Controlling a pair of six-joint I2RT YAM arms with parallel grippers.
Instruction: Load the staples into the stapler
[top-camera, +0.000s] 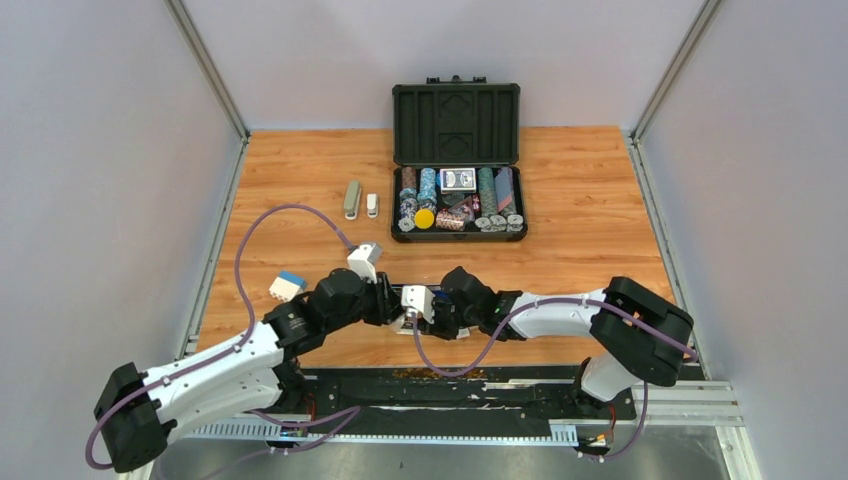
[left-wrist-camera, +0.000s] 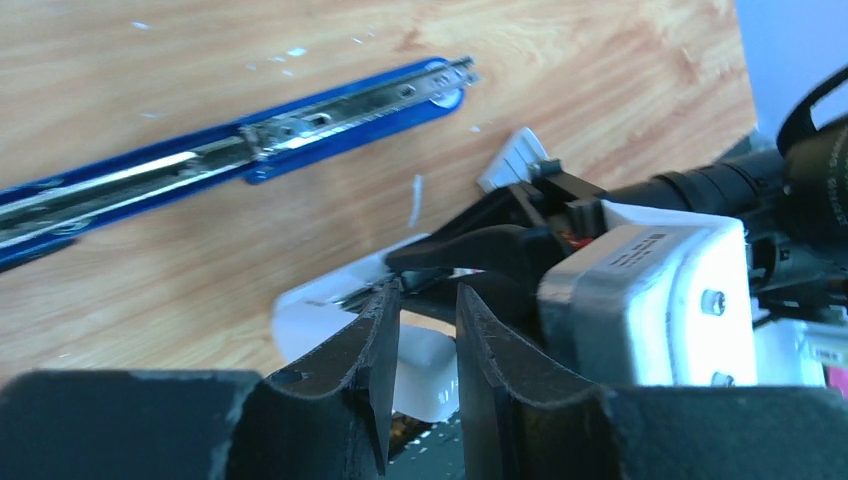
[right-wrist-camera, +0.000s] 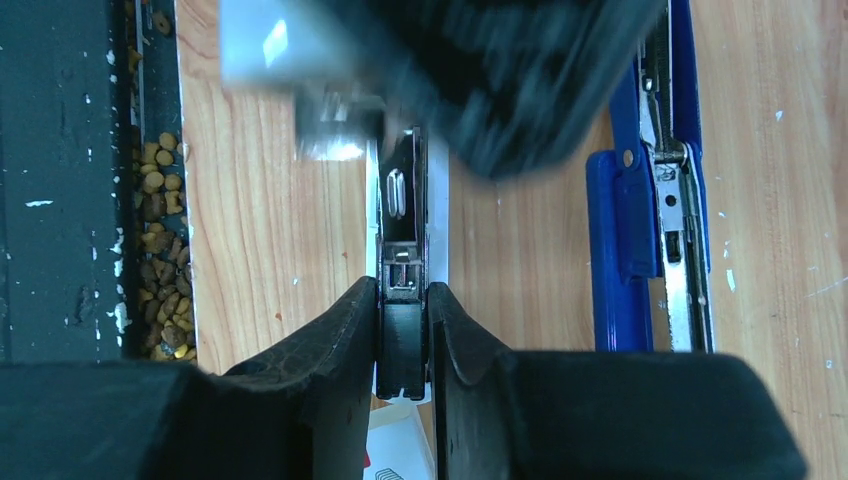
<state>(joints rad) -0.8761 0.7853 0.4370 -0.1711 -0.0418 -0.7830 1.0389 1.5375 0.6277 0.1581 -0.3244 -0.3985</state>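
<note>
- right gripper (right-wrist-camera: 403, 292) pinched tight on a slim black-and-white piece (right-wrist-camera: 400, 215); left gripper (left-wrist-camera: 427, 292) narrowly parted, hold unclear
- stapler (right-wrist-camera: 650, 200) lies open, near the grippers, on flecked wooden table (right-wrist-camera: 270, 250)
- brown crumbs (right-wrist-camera: 160, 190) at the table's front edge; pale walls (top-camera: 100, 150) around

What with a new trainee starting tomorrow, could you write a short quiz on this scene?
1. True or false: the blue stapler lies open, silver rail exposed.
2. The right end effector is: A) wide open; B) closed on a narrow black part.
3. What fills the black case?
Key: 1 true; 2 B; 3 poker chips and a card deck.
</note>
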